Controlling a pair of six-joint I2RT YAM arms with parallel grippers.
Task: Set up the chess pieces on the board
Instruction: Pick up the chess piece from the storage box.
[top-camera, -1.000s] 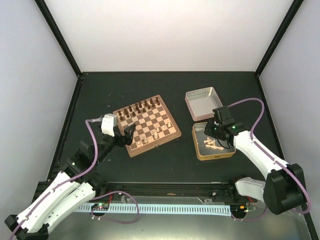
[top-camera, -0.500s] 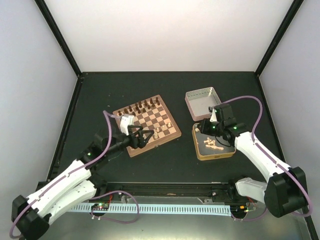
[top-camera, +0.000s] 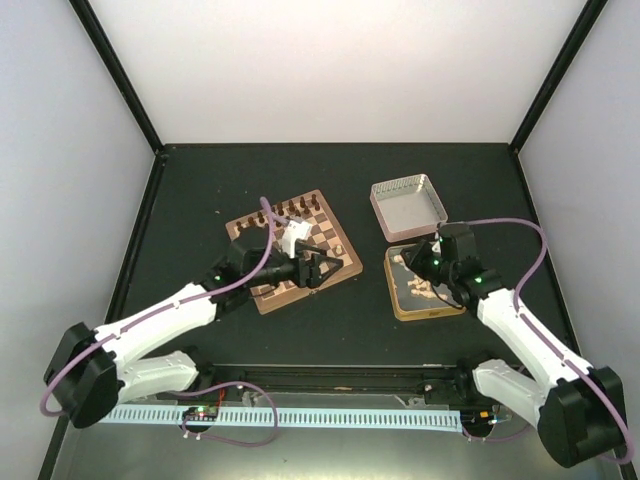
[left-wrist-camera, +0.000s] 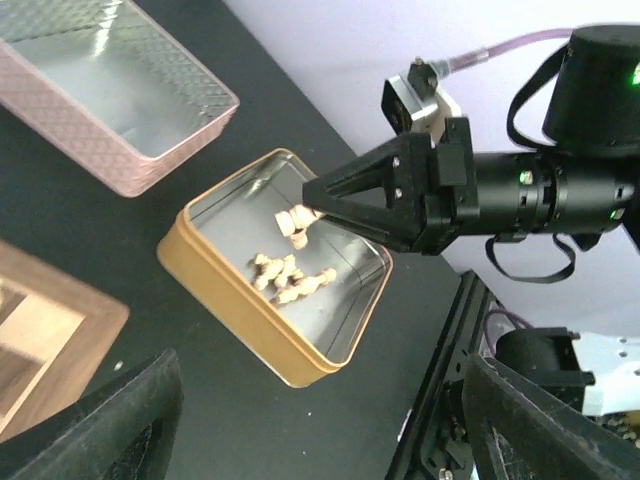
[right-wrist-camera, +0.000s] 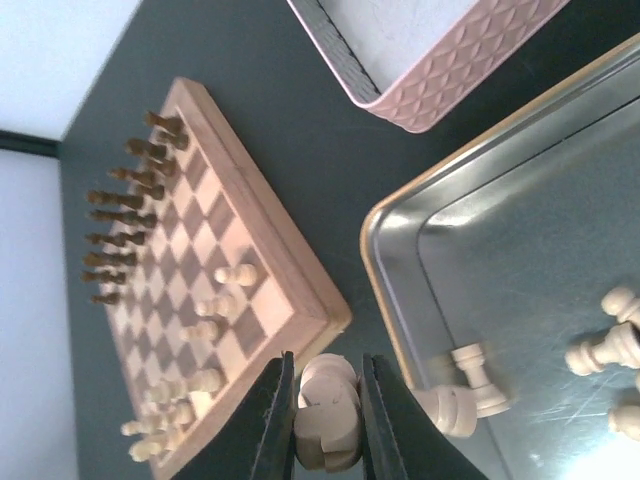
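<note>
Right hand: my right hand (right-wrist-camera: 327, 370) is clamped tight on one small pale cream wooden chess piece (right-wrist-camera: 328, 420). It holds the piece low over the gold rectangular tin (right-wrist-camera: 395, 300), at the tin's end nearest the board.

Why held so: I judge this is a pick from the tin's supply, with the piece raised clear of the rim for the carry across.

Left hand: my left hand (top-camera: 318, 268) hangs over the near right part of the square checkered wooden chessboard (right-wrist-camera: 270, 225). Its fingers are spread wide with nothing between them.

Why open: I judge it is either ready to receive the piece or waiting to straighten pieces on the squares. I cannot tell which.

Board: it lies a little left of the middle of the dark bench (top-camera: 200, 180), turned at a slant. A row of dark brown chess pieces (right-wrist-camera: 120, 210) lines its far side. A few pale pieces (right-wrist-camera: 215, 305) stand near its near side, with gaps among them.

Supply: more loose pale pieces (left-wrist-camera: 290, 280) lie on their sides in the gold tin, right of the board.

Lid: the pinkish-silver square tin lid (left-wrist-camera: 150, 160) sits open side up, beyond the gold tin, toward the bench's far right.

Progress: the pale side is only partly filled.
</note>
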